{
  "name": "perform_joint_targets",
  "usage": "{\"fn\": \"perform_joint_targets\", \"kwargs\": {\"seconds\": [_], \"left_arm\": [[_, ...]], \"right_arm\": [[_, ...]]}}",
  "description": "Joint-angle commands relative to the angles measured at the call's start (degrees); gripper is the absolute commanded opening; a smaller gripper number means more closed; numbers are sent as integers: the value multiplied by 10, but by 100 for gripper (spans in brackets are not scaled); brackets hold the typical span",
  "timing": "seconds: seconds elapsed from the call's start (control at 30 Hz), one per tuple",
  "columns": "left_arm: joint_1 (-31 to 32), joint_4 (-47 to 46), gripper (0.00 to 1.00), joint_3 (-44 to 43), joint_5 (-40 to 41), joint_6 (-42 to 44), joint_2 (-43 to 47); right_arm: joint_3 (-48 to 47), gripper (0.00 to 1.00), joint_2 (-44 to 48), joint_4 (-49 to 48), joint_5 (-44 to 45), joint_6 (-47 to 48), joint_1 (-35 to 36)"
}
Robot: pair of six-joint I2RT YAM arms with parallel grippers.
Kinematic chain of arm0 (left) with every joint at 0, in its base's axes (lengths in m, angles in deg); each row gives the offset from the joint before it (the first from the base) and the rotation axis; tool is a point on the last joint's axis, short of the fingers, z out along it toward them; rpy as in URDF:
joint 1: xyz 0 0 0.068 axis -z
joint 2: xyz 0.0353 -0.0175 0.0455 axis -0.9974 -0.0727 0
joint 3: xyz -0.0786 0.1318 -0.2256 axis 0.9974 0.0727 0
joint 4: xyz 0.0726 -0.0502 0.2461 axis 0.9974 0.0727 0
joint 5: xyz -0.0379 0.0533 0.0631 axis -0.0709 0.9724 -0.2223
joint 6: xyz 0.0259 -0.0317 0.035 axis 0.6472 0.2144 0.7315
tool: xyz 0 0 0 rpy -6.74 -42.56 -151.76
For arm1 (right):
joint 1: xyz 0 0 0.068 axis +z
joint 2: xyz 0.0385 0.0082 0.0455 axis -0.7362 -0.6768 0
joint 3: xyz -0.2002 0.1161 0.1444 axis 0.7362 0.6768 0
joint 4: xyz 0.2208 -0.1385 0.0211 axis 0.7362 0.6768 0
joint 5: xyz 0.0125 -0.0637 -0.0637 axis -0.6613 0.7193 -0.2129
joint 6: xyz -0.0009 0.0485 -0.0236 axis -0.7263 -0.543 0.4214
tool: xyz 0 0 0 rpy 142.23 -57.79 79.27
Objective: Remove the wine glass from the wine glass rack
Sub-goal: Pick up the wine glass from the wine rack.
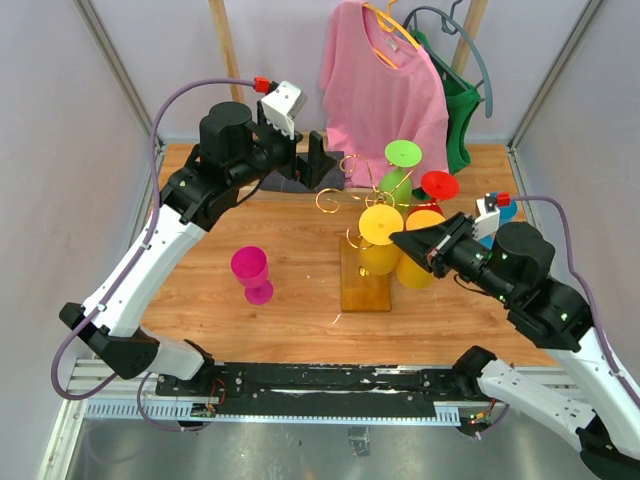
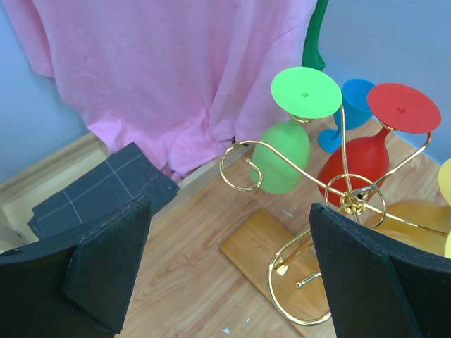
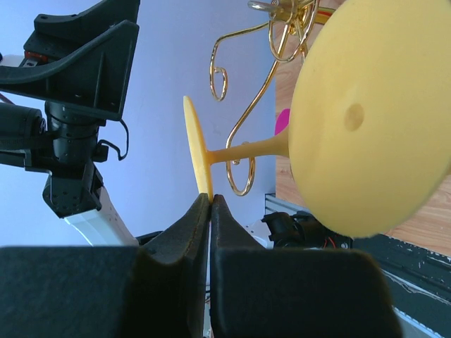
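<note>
The wine glass rack [image 1: 366,285], gold wire on a honey-brown wooden base, stands mid-table with green [image 1: 402,154], red [image 1: 440,185], yellow [image 1: 381,224] and orange [image 1: 424,262] wine glasses hanging upside down. My right gripper [image 1: 396,238] is shut on the rim of the yellow glass's foot [image 3: 199,155]; its stem runs sideways to the bowl [image 3: 366,120], beside the gold wire curls [image 3: 243,77]. My left gripper [image 1: 305,165] hovers open to the left of the rack, holding nothing. In the left wrist view the rack's base [image 2: 264,246] lies between its fingers [image 2: 106,267].
A magenta glass [image 1: 250,272] stands upright on the table left of the rack. A blue glass [image 2: 352,113] stands behind the rack, to the right. A pink shirt [image 1: 385,90] and a green garment [image 1: 458,110] hang at the back. A folded dark grey cloth [image 2: 106,190] lies under the shirt.
</note>
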Motion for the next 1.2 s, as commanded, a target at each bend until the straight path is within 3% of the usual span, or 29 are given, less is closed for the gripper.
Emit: {"fn": "perform_joint_targets", "kwargs": {"seconds": [0.0, 1.17], "left_arm": [[3, -17, 99, 2, -7, 0, 14], [3, -34, 99, 4, 4, -7, -10]], "right_arm": [[2, 1, 20, 10, 21, -8, 11], [19, 0, 39, 3, -58, -41, 15]]}}
